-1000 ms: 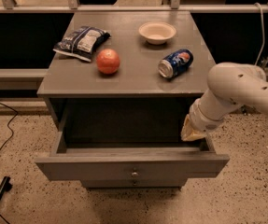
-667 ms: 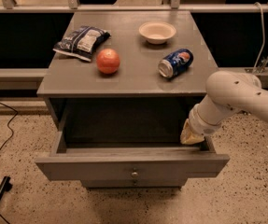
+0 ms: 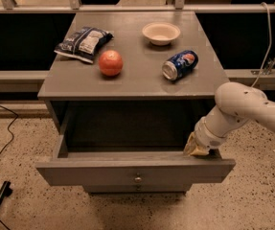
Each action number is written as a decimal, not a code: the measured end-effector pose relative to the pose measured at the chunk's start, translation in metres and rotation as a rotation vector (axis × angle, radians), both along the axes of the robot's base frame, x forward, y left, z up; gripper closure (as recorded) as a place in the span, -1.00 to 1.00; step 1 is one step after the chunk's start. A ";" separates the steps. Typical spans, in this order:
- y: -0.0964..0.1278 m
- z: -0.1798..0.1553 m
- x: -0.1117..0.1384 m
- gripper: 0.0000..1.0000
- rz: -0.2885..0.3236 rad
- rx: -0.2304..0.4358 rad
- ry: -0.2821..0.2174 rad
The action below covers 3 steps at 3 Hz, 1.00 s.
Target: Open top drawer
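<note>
The top drawer [image 3: 103, 172] is a wide grey drawer with a small round metal knob [image 3: 138, 179] centred on its front. It stands pulled well out from the grey cabinet [image 3: 137, 83], and its shallow inside is dark. My gripper [image 3: 196, 147] sits at the drawer's right front corner, just behind the top edge of the front panel, at the end of my white arm [image 3: 237, 109] that comes in from the right. A lower drawer front with a second knob [image 3: 138, 187] peeks out beneath.
On the cabinet top lie a dark snack bag [image 3: 83, 42], an orange round fruit [image 3: 110, 63], a cream bowl [image 3: 161, 33] and a blue soda can [image 3: 179, 64] on its side. A railing runs behind. Cables lie on the speckled floor at left.
My arm and gripper have shifted down at the drawer's right side. The drawer stays out about as far as before.
</note>
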<state>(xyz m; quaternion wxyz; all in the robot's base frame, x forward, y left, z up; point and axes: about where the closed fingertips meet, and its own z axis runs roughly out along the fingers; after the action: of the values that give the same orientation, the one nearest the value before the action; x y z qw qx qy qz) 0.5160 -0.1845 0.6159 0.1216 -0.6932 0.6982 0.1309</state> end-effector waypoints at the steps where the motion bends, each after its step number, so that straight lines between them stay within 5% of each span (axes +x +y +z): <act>1: 0.003 0.001 -0.017 1.00 0.022 0.017 0.046; 2: 0.008 0.005 -0.054 1.00 0.056 0.042 0.133; 3: 0.010 0.008 -0.066 1.00 0.067 0.051 0.160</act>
<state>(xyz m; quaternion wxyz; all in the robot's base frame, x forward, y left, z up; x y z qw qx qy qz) 0.4500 -0.1746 0.6235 0.0787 -0.7002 0.6786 0.2076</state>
